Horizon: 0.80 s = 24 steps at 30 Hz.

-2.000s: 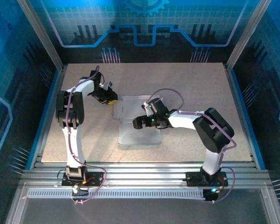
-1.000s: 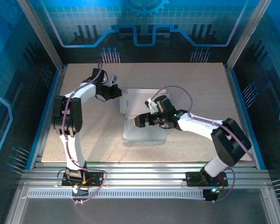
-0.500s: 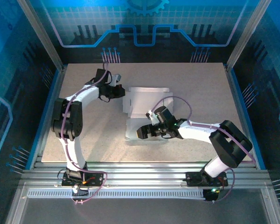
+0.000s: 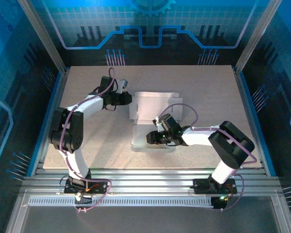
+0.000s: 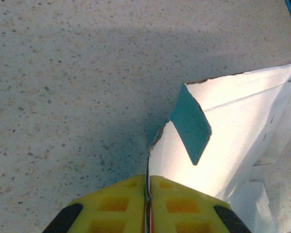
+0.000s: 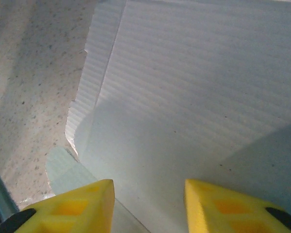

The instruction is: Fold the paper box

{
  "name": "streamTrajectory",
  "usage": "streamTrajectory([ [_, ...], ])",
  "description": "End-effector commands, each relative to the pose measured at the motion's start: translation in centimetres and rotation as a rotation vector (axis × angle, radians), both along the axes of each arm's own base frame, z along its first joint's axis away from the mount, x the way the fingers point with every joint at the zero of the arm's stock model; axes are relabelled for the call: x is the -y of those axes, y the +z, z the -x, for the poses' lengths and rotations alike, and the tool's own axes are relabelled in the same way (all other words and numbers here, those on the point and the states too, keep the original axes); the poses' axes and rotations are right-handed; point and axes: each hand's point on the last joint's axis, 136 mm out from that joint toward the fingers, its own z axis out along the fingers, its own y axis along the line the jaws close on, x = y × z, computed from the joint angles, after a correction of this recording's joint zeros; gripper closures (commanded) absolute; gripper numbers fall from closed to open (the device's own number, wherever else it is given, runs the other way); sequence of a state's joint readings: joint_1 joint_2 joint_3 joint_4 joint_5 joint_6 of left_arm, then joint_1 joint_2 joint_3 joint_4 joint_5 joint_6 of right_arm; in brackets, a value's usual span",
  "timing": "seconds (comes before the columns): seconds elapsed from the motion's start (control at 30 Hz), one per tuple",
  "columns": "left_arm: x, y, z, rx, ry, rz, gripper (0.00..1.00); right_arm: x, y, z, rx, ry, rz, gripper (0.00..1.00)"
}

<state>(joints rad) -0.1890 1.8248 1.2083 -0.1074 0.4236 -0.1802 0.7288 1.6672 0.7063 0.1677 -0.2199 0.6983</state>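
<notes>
The paper box lies partly unfolded mid-table, pale inner side up, with its rear panel lifted. My left gripper is at that panel's left edge. In the left wrist view its yellow fingers are shut on the thin edge of the paper box, beside a small teal tab. My right gripper hovers low over the box's near panel. The right wrist view has its fingers apart above the ribbed whitish sheet of the paper box, nothing pinched between them.
Speckled beige tabletop surrounds the box. A blue rail edges the left side and metal slats run along the near edge. The box's near-left corner flap lies flat on the table.
The left gripper has carried the box's edge rightward and back, and the rear panel stands higher. The right gripper slid toward the near panel and its jaws have narrowed.
</notes>
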Motion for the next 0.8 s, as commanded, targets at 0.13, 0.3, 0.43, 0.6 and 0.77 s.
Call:
streamTrajectory([
  [0.13, 0.8, 0.9, 1.3, 0.082, -0.022, -0.025, 0.88, 1.1, -1.6, -0.4, -0.01, -0.103, 0.059, 0.69],
  [0.3, 0.6, 0.2, 2.9, 0.081, -0.034, -0.073, 0.87, 1.3, -1.7, -0.3, -0.011, -0.112, 0.063, 0.7],
  [0.43, 0.8, 0.3, 4.1, 0.079, -0.036, -0.072, 0.87, 1.4, -1.4, -0.3, -0.004, -0.117, 0.064, 0.7],
  [0.6, 1.1, -0.4, 5.5, 0.061, -0.039, -0.099, 0.88, 1.4, -1.2, -0.4, 0.004, -0.12, 0.067, 0.7],
  [0.77, 1.5, -1.3, 6.6, 0.045, -0.051, -0.132, 0.91, 1.4, -1.2, -0.4, 0.007, -0.123, 0.068, 0.7],
])
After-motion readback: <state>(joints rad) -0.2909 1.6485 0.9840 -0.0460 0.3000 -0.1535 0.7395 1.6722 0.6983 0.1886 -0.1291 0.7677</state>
